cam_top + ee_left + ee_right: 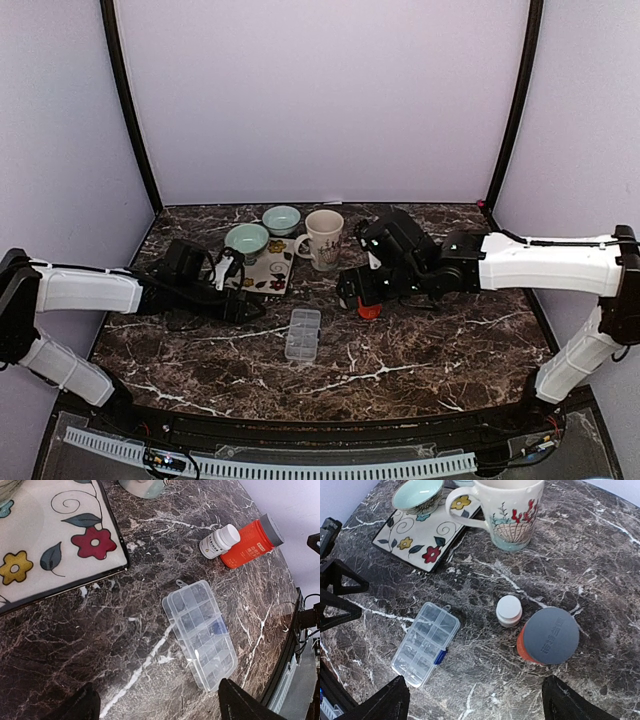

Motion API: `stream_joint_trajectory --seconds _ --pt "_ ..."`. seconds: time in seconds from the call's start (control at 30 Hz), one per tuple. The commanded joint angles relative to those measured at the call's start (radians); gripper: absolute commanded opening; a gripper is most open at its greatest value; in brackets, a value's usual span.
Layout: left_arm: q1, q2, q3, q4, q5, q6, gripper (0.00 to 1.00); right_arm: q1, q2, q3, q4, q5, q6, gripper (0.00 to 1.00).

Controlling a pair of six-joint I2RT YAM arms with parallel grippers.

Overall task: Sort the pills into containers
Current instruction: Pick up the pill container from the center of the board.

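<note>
A clear plastic pill organizer (302,334) with a blue latch lies shut on the dark marble table, between the two arms. A small white pill bottle (509,610) and an orange bottle with a grey cap (550,636) stand side by side under my right arm. No loose pills show in any view. My left gripper (157,702) hovers open just left of the organizer (200,632), nothing between its fingers. My right gripper (477,697) hangs open above the table, with the two bottles just ahead of it and the organizer (425,642) to one side.
A floral rectangular tray (270,270) lies at the back, with a pale green bowl (246,238) on it. A second bowl (281,217) and a patterned mug (324,238) stand beside it. The left arm's gripper (240,305) is in front of the tray's near edge.
</note>
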Motion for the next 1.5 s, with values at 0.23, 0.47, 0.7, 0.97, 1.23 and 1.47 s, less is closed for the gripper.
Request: stream_joint_trajectory --seconds 0.23,0.47,0.7,0.97,1.23,1.47 --pt "-0.019 0.087 0.072 -0.03 0.101 0.019 0.82 0.018 0.174 0.103 -0.022 -0.243 0.01 0.9" --pt "-0.03 0.133 0.104 -0.076 0.131 0.047 0.81 0.018 0.287 0.178 -0.051 -0.28 0.038 0.9" --pt "-0.044 0.185 0.148 -0.103 0.157 0.061 0.8 0.018 0.39 0.276 -0.081 -0.322 0.052 0.9" --pt "-0.053 0.154 0.128 -0.131 0.119 0.067 0.78 0.016 0.566 0.5 -0.216 -0.297 0.058 0.9" --pt "-0.052 0.093 0.049 -0.076 0.123 0.057 0.77 0.016 0.677 0.663 -0.368 -0.242 0.107 0.91" --pt "-0.052 0.047 0.001 -0.034 0.12 0.022 0.77 0.008 0.708 0.704 -0.409 -0.225 0.135 0.91"
